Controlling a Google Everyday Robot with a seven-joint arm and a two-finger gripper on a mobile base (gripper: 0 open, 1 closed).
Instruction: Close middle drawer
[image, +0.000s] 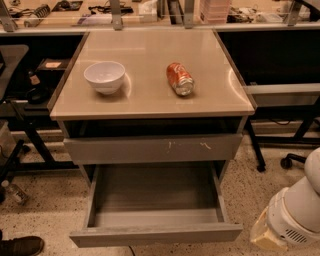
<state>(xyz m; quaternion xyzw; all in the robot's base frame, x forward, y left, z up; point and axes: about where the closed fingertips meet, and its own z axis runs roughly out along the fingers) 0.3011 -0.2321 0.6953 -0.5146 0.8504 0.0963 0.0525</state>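
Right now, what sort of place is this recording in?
Probably a lab or workshop: speckled floor, cluttered bench behind the cabinet, chair castor. The middle drawer is open; the gripper is in view lower right.

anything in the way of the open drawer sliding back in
Nothing visible does. The middle drawer is pulled out with a bare grey inside, and its path into the cabinet looks open. The end effector is in frame; it shows with the arm at lower right.

1. Single camera view: raised, close in front of the bench, looking down and forward.
2. The frame spans the bench top to the open middle drawer.
3. An arm segment enters lower right; the gripper lies inside the frame.
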